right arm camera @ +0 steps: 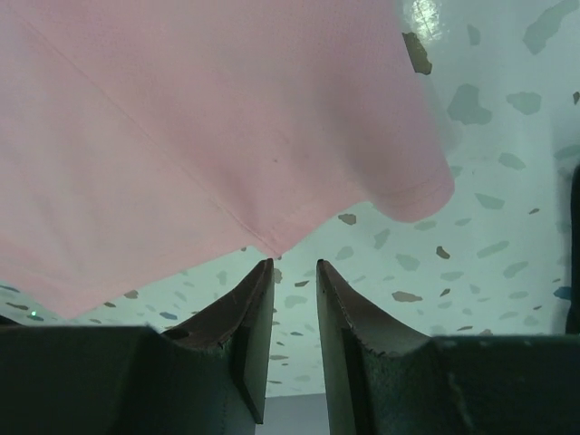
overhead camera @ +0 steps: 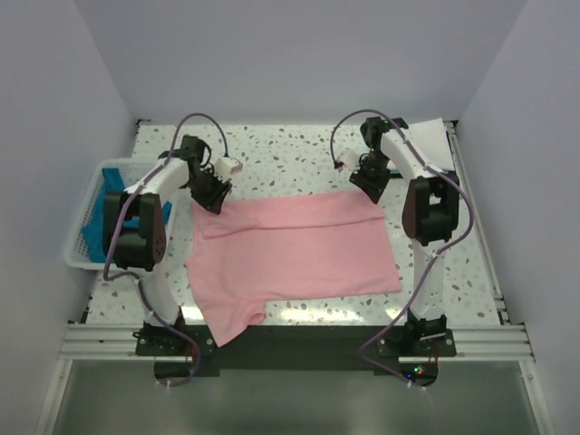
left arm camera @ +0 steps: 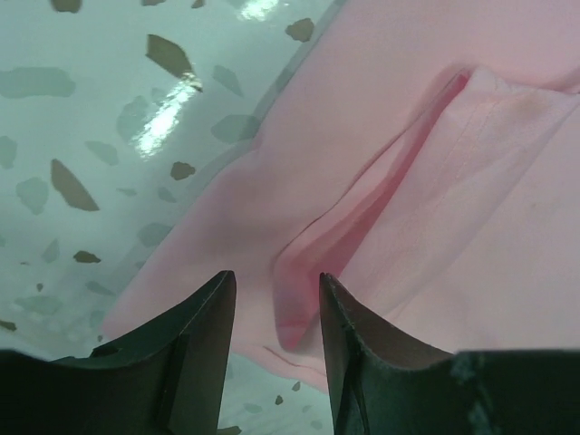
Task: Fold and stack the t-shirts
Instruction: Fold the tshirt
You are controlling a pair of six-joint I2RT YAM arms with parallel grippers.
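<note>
1. The light pink t-shirt [overhead camera: 294, 249] lies spread on the speckled table [overhead camera: 272, 154], in the middle, between my two arms.
2. Along its far edge, a band of the cloth lies doubled over the rest. My left wrist view shows this fold as a soft crease in the pink t-shirt [left arm camera: 435, 181].
3. One sleeve [overhead camera: 231, 317] sticks out at the near left corner and reaches the near edge of the table.
4. My left gripper [overhead camera: 216, 192] is at the far left corner of the shirt. In my left wrist view the left gripper [left arm camera: 276, 281] has its fingers apart and pinches nothing. The folded edge shows in the gap below them. I cannot tell if the tips touch the cloth.
5. My right gripper [overhead camera: 367, 184] is at the far right corner of the shirt. In my right wrist view the right gripper [right arm camera: 294, 265] has only a narrow gap between its fingers, and only the table shows in it. The pink cloth [right arm camera: 181, 118] is just beyond the tips, not between them.
6. A white lattice basket [overhead camera: 86, 217] stands at the left edge of the table, beside my left arm, and teal-blue t-shirts [overhead camera: 107, 195] lie inside it.
7. A white t-shirt [overhead camera: 430, 136] lies at the far right corner of the table, behind my right arm, well apart from the pink one.
</note>
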